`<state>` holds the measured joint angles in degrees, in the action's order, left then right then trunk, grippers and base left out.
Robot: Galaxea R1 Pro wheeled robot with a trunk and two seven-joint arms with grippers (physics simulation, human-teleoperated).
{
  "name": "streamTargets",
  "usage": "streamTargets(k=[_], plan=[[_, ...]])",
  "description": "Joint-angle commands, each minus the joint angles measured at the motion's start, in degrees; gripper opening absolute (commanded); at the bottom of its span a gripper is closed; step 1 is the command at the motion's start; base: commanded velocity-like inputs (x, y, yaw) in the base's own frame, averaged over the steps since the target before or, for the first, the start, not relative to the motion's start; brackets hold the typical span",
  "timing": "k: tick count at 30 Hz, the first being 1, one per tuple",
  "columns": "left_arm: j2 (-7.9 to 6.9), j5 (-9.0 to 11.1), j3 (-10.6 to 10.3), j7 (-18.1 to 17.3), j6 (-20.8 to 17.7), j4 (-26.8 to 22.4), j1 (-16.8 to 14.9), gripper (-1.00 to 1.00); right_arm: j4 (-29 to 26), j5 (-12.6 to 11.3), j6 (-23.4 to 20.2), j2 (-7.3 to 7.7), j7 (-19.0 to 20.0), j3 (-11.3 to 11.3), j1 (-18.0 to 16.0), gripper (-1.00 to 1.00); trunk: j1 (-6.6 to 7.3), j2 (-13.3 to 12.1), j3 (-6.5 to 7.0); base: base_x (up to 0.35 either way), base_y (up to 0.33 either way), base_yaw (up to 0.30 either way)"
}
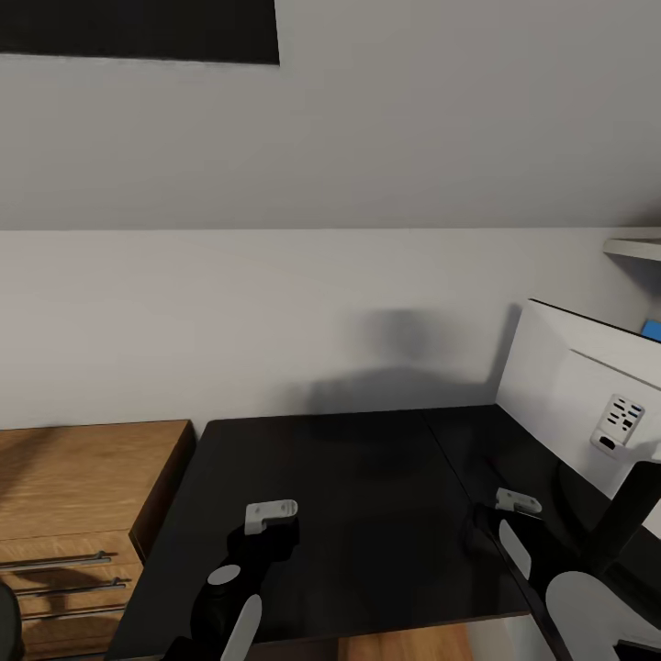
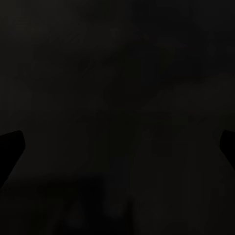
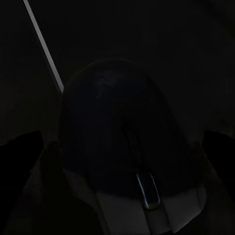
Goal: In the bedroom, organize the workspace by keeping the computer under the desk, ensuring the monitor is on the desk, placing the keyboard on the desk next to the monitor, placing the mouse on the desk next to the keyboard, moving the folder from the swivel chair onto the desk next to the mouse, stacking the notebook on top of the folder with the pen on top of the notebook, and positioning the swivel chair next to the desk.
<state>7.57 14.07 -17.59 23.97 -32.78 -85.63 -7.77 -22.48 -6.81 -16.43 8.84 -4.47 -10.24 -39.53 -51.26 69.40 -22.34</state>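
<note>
The long black desk (image 1: pixel 349 496) runs across the lower head view. At its right end stands the monitor (image 1: pixel 569 386), white back towards me, on a black arm (image 1: pixel 626 514). My right gripper (image 1: pixel 488 534) hangs low over the desk just left of the monitor's base. In the right wrist view the black mouse (image 3: pixel 117 122) sits between the fingers (image 3: pixel 49 156) of the right gripper (image 3: pixel 127 152), which stand open, clear of both of its sides. My left gripper (image 1: pixel 274 543) hovers over the desk's front left part, open (image 2: pixel 117 147), with only dark desktop under it.
A light wooden drawer unit (image 1: pixel 83 487) butts against the desk's left end. A white wall rises behind the desk. A shelf edge (image 1: pixel 633 246) and a small blue patch (image 1: pixel 652 329) show above the monitor at the far right.
</note>
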Motion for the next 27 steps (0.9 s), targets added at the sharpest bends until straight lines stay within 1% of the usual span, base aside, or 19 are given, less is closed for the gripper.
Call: streamTargets(k=[1,24,25,27], plan=[[-0.01,0.6,-0.08,0.55,-0.16,-0.07,-0.05,1.0,-0.11,-0.54,-0.27,-0.03,-0.27,0.03,-0.02,-1.0,0.0,0.04,-0.07,0.0,0.0,0.0],[-0.01,0.6,-0.08,0.55,-0.17,-0.07,-0.05,1.0,-0.81,-0.56,-0.19,-0.25,-0.01,0.05,-0.02,-1.0,0.0,0.04,-0.07,0.0,0.0,0.0],[-0.01,0.6,-0.08,0.55,-0.17,-0.07,-0.05,1.0,-8.67,-0.65,-1.03,-1.56,-0.04,1.96,0.52,-1.0,0.0,0.04,-0.07,0.0,0.0,0.0],[-0.01,0.6,-0.08,0.55,-0.18,-0.07,-0.05,1.0,-14.17,-0.61,-3.68,-2.69,-0.07,1.97,2.15,-1.0,0.0,0.04,-0.07,0.0,0.0,0.0]])
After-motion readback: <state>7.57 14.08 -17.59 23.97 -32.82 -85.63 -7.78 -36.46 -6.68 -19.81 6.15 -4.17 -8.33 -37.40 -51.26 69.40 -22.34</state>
